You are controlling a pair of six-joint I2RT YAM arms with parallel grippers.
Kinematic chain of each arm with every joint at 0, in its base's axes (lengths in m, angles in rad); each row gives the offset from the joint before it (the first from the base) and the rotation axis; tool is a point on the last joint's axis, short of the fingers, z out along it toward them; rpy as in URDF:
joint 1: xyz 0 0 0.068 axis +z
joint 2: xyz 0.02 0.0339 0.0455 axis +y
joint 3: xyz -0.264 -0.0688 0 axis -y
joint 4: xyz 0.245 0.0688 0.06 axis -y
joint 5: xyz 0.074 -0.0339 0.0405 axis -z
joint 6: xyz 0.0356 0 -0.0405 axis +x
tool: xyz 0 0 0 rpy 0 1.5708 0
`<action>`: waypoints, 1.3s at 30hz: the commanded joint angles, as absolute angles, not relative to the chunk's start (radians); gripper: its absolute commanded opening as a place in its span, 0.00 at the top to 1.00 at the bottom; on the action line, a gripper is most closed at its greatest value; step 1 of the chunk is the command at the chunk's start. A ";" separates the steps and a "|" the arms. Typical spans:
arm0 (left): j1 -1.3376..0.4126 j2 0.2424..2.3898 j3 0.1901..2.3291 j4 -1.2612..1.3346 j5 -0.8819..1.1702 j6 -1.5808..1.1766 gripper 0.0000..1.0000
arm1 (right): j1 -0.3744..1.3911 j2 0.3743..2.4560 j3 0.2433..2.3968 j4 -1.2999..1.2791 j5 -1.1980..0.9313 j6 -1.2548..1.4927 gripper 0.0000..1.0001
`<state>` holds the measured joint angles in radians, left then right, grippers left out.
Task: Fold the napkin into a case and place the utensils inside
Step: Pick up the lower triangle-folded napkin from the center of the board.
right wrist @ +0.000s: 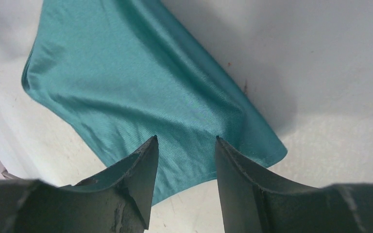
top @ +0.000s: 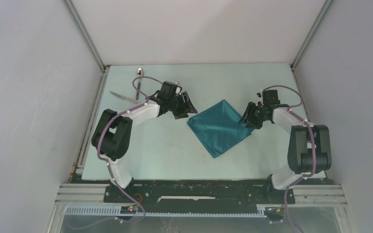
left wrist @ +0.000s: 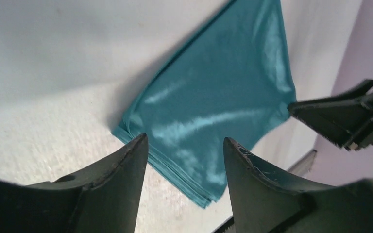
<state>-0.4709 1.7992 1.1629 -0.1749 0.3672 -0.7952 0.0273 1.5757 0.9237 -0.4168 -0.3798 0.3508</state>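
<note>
In the top view the napkin (top: 219, 127) lies in the middle of the table (top: 165, 155) as a tilted square. In the left wrist view its near edge shows several layers, so we judge it is already folded, but not yet narrow enough. The left gripper (top: 187, 108) and the right gripper (top: 248, 119) stand at opposite corners, probably before they take the left edge together for the next fold. Both are opened, with a gap between the jaws, and hold nothing. The spoon (top: 138, 81) and the knife (top: 122, 96) lie in the upper left, the knife partly behind the left arm (top: 141, 112). Neither gripper touches the cloth.
</note>
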 commanded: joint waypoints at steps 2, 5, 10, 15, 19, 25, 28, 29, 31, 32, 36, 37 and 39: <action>-0.488 1.879 1.289 -0.328 0.174 -0.694 0.34 | 0.016 1.614 0.937 -0.382 -0.308 0.362 0.46; -0.488 1.917 1.300 -0.346 0.155 -0.678 0.35 | 0.024 1.625 0.935 -0.396 -0.248 0.348 0.47; -0.489 1.947 1.297 -0.348 0.185 -0.681 0.46 | 0.088 1.568 0.939 -0.429 -0.155 0.322 0.47; -0.489 1.931 1.255 -0.300 0.248 -0.707 0.49 | 0.275 1.478 0.940 -0.485 -0.043 0.283 0.43; -0.488 1.929 1.226 -0.275 0.273 -0.718 0.57 | 0.492 1.423 0.933 -0.524 0.000 0.247 0.29; -0.478 1.920 1.189 -0.259 0.276 -0.722 0.68 | 0.767 1.405 0.934 -0.552 0.034 0.197 0.16; -0.470 1.918 1.184 -0.259 0.277 -0.719 0.71 | 0.831 1.436 0.934 -0.567 0.042 0.186 0.25; -0.467 1.919 1.183 -0.259 0.279 -0.719 0.72 | 0.845 1.446 0.934 -0.566 0.032 0.182 0.29; -0.465 1.919 1.184 -0.259 0.281 -0.716 0.72 | 0.870 1.470 0.934 -0.567 0.034 0.183 0.35; -0.464 1.920 1.184 -0.261 0.282 -0.715 0.74 | 0.877 1.484 0.933 -0.564 0.035 0.184 0.37; -0.460 1.923 1.191 -0.264 0.287 -0.715 0.77 | 0.889 1.540 0.929 -0.543 0.028 0.165 0.40; -0.460 1.922 1.192 -0.266 0.287 -0.715 0.77 | 0.885 1.553 0.926 -0.531 0.024 0.164 0.40; -0.459 1.922 1.195 -0.270 0.286 -0.711 0.77 | 0.879 1.572 0.924 -0.519 0.016 0.159 0.38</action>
